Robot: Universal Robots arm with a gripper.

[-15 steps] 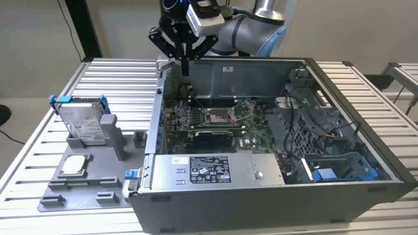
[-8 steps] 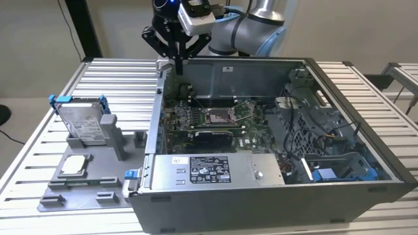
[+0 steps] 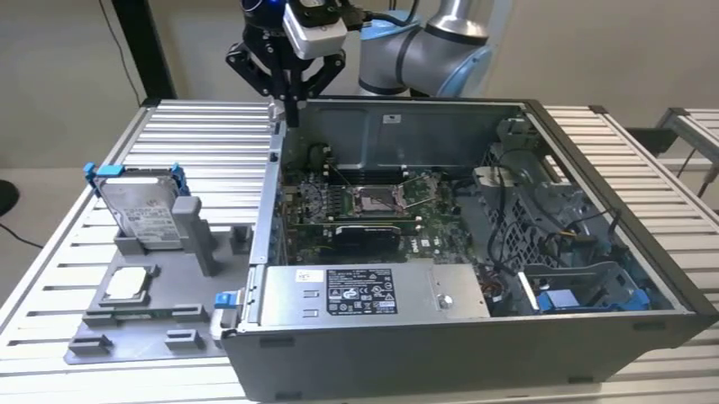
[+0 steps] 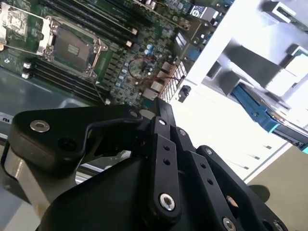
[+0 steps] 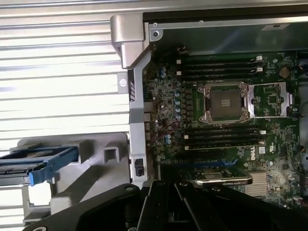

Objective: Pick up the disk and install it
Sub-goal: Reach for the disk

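The disk (image 3: 146, 206), silver-grey with a white label and a blue bracket, stands upright in a grey holder (image 3: 157, 286) at the exterior view's left, outside the computer case. Its blue bracket also shows in the first wrist view (image 5: 45, 161) and in the second wrist view (image 4: 260, 113). My gripper (image 3: 291, 116) hangs above the case's back-left corner, well apart from the disk. Its black fingers (image 4: 164, 110) are pressed together with nothing between them, and they show in the first wrist view (image 5: 166, 187) over the case wall.
The open computer case (image 3: 269, 210) lies on a slatted metal table (image 3: 191, 135). Inside are the motherboard (image 3: 371, 202) with an open CPU socket, a grey power supply box (image 3: 359, 295), and a blue-tabbed drive bay (image 3: 573, 295). A small CPU chip (image 3: 126, 284) rests on the holder.
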